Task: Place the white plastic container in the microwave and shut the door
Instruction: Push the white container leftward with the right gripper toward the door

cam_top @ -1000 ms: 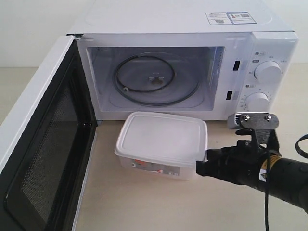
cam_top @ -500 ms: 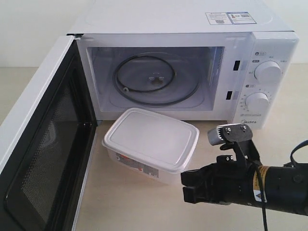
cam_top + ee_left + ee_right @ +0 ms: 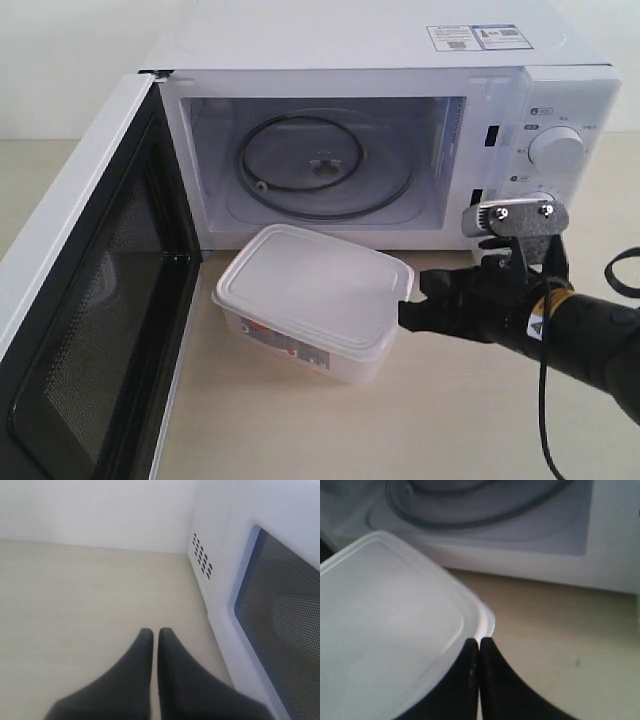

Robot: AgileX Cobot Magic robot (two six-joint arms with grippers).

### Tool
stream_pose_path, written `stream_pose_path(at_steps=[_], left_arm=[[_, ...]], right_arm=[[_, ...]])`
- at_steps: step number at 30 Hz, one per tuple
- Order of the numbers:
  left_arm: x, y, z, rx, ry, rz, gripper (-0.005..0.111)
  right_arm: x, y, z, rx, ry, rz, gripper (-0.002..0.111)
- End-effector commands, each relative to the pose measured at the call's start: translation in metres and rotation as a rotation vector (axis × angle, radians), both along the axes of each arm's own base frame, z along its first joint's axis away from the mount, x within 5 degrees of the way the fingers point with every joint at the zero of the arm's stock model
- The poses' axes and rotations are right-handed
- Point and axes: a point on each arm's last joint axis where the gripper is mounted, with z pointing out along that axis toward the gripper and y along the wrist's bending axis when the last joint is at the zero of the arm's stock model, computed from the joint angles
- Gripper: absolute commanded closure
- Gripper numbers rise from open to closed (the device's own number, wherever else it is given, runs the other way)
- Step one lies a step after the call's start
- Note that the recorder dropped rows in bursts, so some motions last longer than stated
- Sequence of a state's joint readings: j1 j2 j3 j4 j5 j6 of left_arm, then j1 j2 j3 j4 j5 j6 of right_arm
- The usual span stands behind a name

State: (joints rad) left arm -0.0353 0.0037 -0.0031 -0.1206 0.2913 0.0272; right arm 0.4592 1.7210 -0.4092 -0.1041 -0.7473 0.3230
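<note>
Exterior view first: the microwave (image 3: 350,45) sits wide open, its door (image 3: 90,300) swung out to the left. The white plastic container (image 3: 315,285) is not inside yet. It rests on the desk (image 3: 300,430) just in front of the cavity, below the glass turntable (image 3: 325,165). Its long axis runs roughly across the opening, skewed so the right corner points at the right hand (image 3: 408,310). That hand is at that corner, so the box lies to its left and the cavity lies beyond the box. The right arm is clearly the nearer one. Two stickers (image 3: 480,37) lie on the roof, print too small to read. A red-and-white label (image 3: 290,340) runs along the box's side, also unreadable. No brand name can be made out.

Left wrist view: the left hand (image 3: 151,632) has its fingers together and holds nothing. It hangs over bare desk beside the door's mesh window (image 3: 280,615), well away from the box.

Right wrist view: the right hand's fingers are pressed together, tips touching the rounded lid corner of the container, not wrapped round it. My read is that a push is being set up, not a grip.
</note>
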Motion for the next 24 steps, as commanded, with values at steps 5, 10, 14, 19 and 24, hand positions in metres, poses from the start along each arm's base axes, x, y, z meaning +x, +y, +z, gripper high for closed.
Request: stream_pose_path(at_steps=[5, 10, 14, 19, 24], left_arm=[[0.0, 0.0, -0.001, -0.003, 0.002, 0.005, 0.102], [0.0, 0.0, -0.001, -0.003, 0.002, 0.005, 0.102], [0.0, 0.0, -0.001, -0.003, 0.002, 0.005, 0.102], [0.0, 0.0, -0.001, -0.003, 0.002, 0.005, 0.102], [0.0, 0.0, -0.001, -0.003, 0.002, 0.005, 0.102]], right_arm=[[0.04, -0.005, 0.014, 0.008, -0.009, 0.059, 0.109], [0.053, 0.007, -0.001, 0.019, 0.045, 0.128, 0.109], [0.057, 0.012, -0.013, 0.048, 0.086, 0.151, 0.109], [0.049, 0.019, -0.015, 0.062, 0.126, 0.226, 0.109], [0.038, 0.032, -0.017, 0.078, 0.196, 0.278, 0.109]])
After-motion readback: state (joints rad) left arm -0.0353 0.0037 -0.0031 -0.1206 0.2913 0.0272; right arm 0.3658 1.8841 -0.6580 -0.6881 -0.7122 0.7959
